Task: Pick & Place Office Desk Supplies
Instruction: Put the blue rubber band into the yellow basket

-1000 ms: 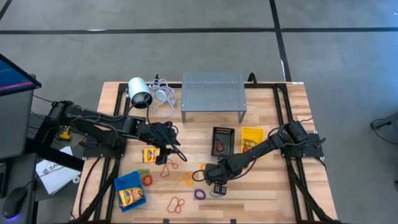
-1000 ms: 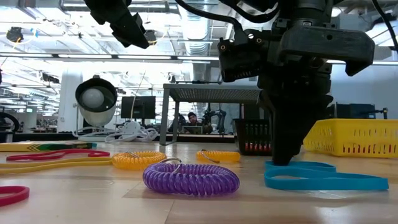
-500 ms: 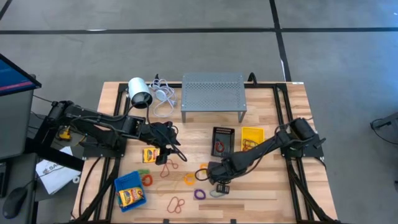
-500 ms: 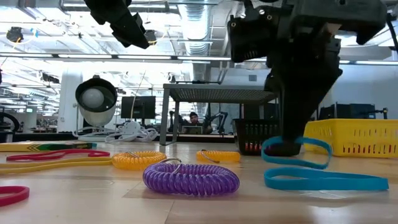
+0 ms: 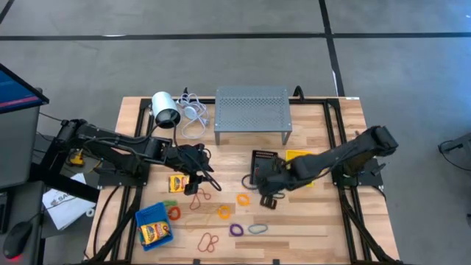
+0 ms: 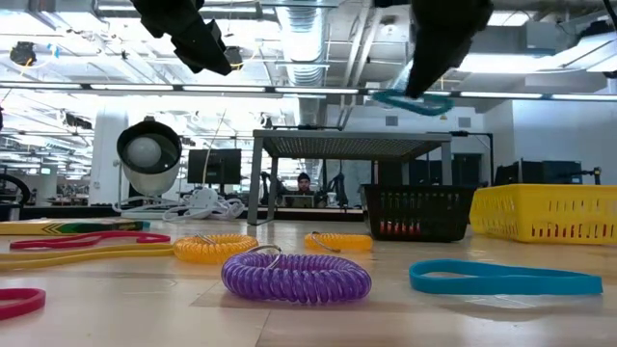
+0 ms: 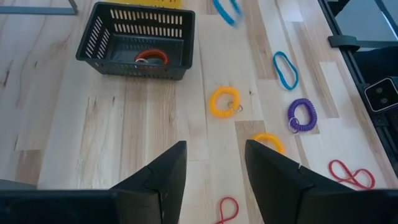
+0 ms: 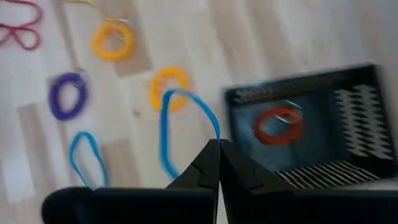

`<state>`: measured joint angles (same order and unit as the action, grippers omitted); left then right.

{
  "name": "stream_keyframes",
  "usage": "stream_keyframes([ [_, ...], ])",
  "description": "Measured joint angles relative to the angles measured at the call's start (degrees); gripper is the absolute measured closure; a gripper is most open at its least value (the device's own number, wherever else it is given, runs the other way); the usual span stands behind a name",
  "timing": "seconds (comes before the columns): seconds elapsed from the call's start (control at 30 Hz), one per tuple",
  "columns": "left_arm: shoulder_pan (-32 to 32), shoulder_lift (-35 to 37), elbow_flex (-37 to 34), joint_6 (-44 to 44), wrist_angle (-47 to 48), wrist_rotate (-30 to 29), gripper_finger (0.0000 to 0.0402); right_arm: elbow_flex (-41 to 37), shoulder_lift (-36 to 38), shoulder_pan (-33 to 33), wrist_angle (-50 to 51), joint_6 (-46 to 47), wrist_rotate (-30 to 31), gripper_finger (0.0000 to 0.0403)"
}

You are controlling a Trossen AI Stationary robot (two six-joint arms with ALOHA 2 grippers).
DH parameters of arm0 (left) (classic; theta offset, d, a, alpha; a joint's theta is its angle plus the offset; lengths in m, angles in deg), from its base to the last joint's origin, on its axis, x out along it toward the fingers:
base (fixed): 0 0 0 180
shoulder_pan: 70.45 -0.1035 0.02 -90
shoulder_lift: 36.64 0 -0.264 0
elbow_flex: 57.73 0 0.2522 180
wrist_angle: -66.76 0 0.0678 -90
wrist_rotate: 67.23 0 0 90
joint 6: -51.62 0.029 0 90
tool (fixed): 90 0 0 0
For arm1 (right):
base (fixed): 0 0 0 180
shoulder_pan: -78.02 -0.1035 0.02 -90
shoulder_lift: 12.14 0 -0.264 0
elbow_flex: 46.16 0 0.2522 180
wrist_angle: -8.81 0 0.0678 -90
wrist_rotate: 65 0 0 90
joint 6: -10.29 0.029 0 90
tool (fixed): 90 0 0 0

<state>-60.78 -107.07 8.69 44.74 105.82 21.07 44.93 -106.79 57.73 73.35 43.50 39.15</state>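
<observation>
I had the right gripper [image 8: 219,144] with its fingers pinched shut on a blue rubber band [image 8: 166,134] dangling just beside the black bin [image 5: 263,167], left fingers [image 7: 163,180] idle and half apart, so I figured: center over the yellow bin before letting go.

- No word, brand or number can be read anywhere.
- The small yellow crayon boxes [image 5: 178,183] carry print too small to make out.
</observation>
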Motion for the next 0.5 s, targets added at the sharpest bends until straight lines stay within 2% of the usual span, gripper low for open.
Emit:
stream_keyframes([
  [0.2,0.0,0.0,0.0,0.0,0.0,0.0,0.0243,0.0,4.7,1.7,12.9,3.8,4.0,0.0403],
  [0.3,0.0,0.0,0.0,0.4,0.1,0.0,0.0243,0.0,5.9,2.6,18.9,5.0,4.2,0.0403],
  [0.4,0.0,0.0,0.0,0.5,-0.1,0.0,0.0243,-0.6,7.5,3.6,22.1,5.4,4.2,0.0403],
  [0.5,0.0,0.0,0.0,0.5,-0.1,0.0,0.0243,-4.9,11.3,5.4,21.9,6.4,3.3,0.0403],
])
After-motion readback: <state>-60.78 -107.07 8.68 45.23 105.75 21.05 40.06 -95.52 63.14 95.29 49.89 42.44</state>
